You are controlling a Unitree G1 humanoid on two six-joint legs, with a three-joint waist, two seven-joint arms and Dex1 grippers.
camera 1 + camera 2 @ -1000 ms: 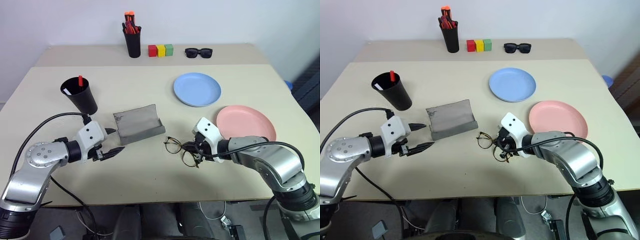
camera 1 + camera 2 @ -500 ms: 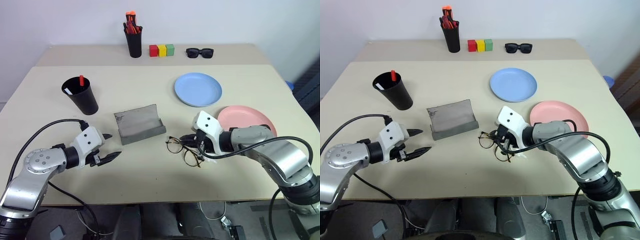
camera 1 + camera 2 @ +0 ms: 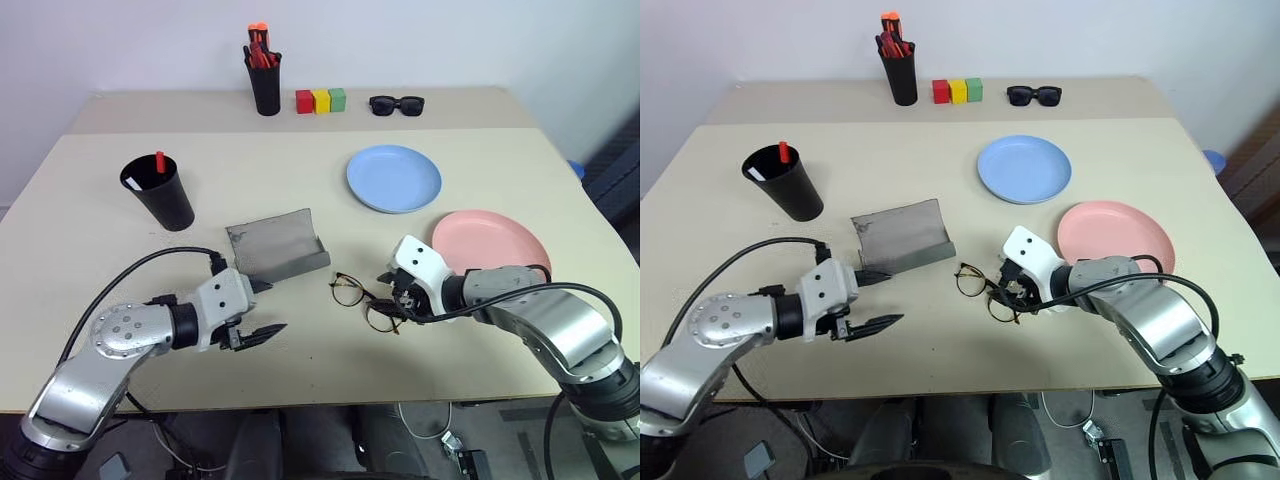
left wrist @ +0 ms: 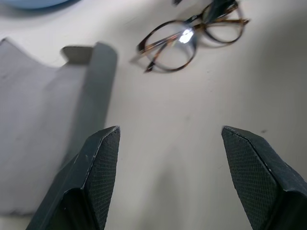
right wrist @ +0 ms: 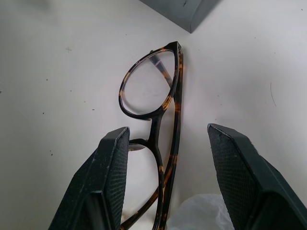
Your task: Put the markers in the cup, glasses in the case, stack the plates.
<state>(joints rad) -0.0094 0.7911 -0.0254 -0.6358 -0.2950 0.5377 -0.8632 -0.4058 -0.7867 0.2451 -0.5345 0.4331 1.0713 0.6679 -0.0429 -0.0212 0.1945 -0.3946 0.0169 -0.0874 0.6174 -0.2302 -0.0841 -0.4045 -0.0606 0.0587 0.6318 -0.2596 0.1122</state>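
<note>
The glasses (image 3: 352, 293) lie flat on the table just right of the grey case (image 3: 277, 248), which sits open. My right gripper (image 3: 391, 297) is open low over them. In the right wrist view the frame (image 5: 146, 88) lies between the spread fingers (image 5: 111, 177). My left gripper (image 3: 272, 307) is open, hovering in front of the case's near edge, with the case (image 4: 38, 124) and glasses (image 4: 180, 43) ahead of it. The black cup (image 3: 165, 197) stands at the left with a red-ended marker (image 3: 159, 160) in it. The blue plate (image 3: 394, 178) and pink plate (image 3: 490, 245) lie apart on the right.
Along the back edge stand a black pen holder (image 3: 266, 85) with orange-red pens, three coloured blocks (image 3: 321, 100) and black sunglasses (image 3: 397, 104). Bare tabletop (image 3: 300, 350) stretches between my two grippers at the front.
My right gripper's fingers have spread open around the glasses, which stay on the table. My left gripper has moved to the right, closer to the case's front edge.
</note>
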